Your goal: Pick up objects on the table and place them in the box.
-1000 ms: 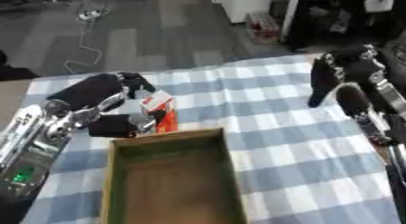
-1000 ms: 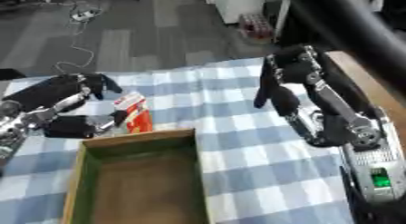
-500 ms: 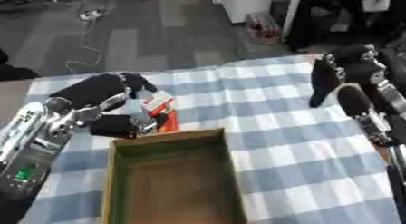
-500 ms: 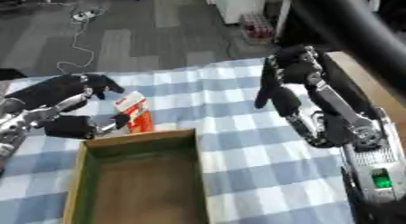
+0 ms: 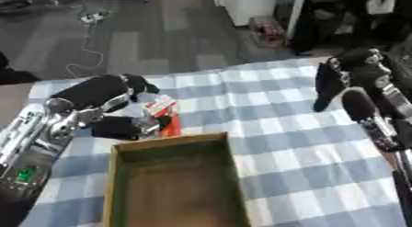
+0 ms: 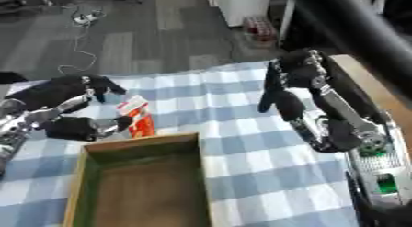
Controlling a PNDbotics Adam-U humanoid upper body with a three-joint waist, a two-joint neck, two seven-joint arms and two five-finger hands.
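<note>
A small red and white carton (image 5: pixel 163 116) stands just beyond the far edge of the wooden box (image 5: pixel 173 184). My left hand (image 5: pixel 112 109) is open at its left side, not gripping it. The box lies open on the blue checked tablecloth (image 5: pixel 266 125), and nothing shows inside it. My right hand (image 6: pixel 282 90) hangs above the cloth at the right, fingers pointing down, holding nothing.
The table's far edge (image 5: pixel 241 67) borders a grey floor with a cable (image 5: pixel 80 42). A wooden strip (image 6: pixel 366 90) runs along the table's right side. Bare checked cloth lies between the box and my right arm.
The carton has stayed standing just beyond the box's far edge. The right hand has not moved.
</note>
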